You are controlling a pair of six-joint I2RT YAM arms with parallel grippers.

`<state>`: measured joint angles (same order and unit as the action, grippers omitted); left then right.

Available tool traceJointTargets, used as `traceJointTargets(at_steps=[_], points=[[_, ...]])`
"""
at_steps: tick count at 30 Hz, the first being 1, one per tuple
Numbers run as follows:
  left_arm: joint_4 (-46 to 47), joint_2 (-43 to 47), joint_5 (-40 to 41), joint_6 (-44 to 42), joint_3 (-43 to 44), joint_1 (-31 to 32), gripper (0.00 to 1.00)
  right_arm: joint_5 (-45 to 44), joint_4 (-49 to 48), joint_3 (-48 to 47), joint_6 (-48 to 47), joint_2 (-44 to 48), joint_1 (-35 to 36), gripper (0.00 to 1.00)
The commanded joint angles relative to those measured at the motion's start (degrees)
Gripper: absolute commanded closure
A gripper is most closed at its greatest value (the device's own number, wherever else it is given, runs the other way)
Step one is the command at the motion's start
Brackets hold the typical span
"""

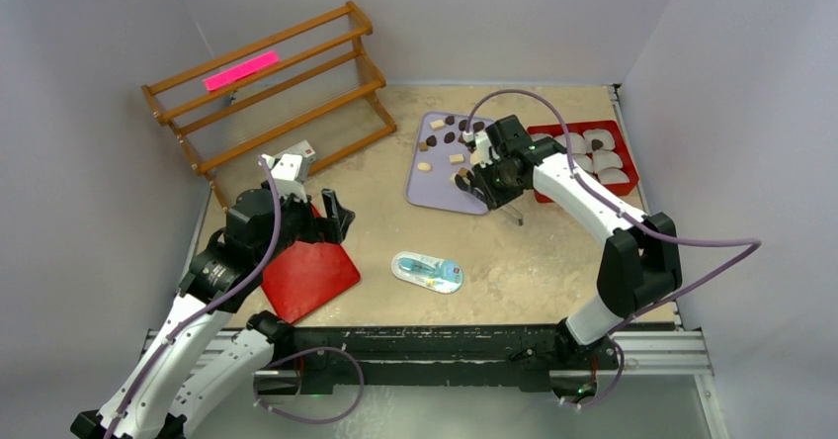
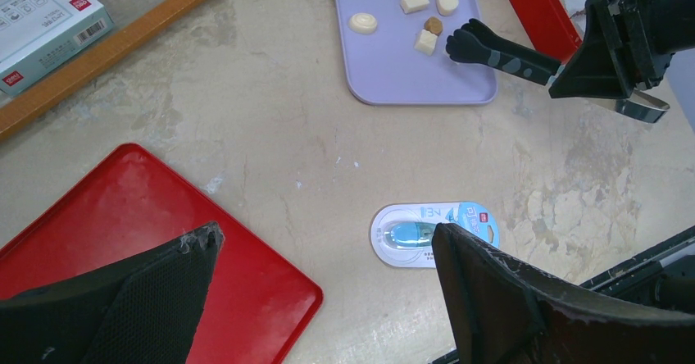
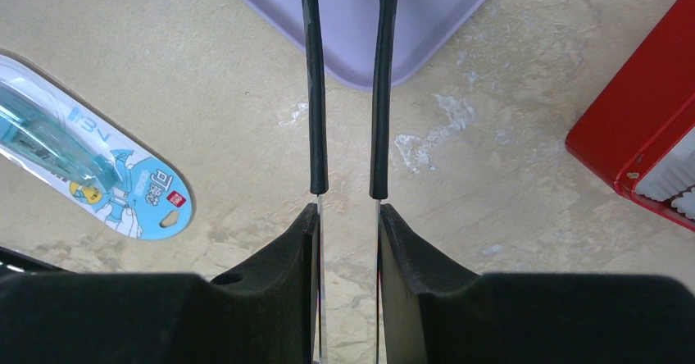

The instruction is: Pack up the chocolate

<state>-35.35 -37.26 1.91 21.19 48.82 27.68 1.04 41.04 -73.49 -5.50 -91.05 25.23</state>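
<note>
While the left gripper [image 2: 324,241] hangs wide open, the right gripper [image 3: 348,212] clamps tongs [image 2: 500,52] (arms squeezed narrow) beside chocolate [image 2: 425,42] at the lilac tray's [image 2: 393,81] near edge

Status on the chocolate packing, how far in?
Done: barely anything. One cup in the red box seems to hold a dark piece; the other cups look empty. In hand: the right gripper is shut on tongs, tips over the purple tray beside the chocolate. To do: most pieces lie on the tray; the red lid lies off the box, under the open left gripper.
</note>
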Motion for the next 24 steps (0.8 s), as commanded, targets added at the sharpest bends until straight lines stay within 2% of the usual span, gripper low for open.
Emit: traceJointTargets(at_steps=[1, 15, 24], points=[[1.5, 0.5, -0.2, -1.1, -0.5, 0.0, 0.00, 0.4, 2.4, -3.6, 2.4, 2.4, 0.3, 0.80], [1.6, 0.5, -0.4, -1.1, -0.5, 0.0, 0.00, -7.3, 2.9, -6.9, 4.0, 3.6, -2.5, 0.81], [1.5, 0.6, -0.6, -1.1, -0.5, 0.0, 0.00, -7.9, 2.9, -6.2, 5.1, 5.7, -13.1, 0.81]])
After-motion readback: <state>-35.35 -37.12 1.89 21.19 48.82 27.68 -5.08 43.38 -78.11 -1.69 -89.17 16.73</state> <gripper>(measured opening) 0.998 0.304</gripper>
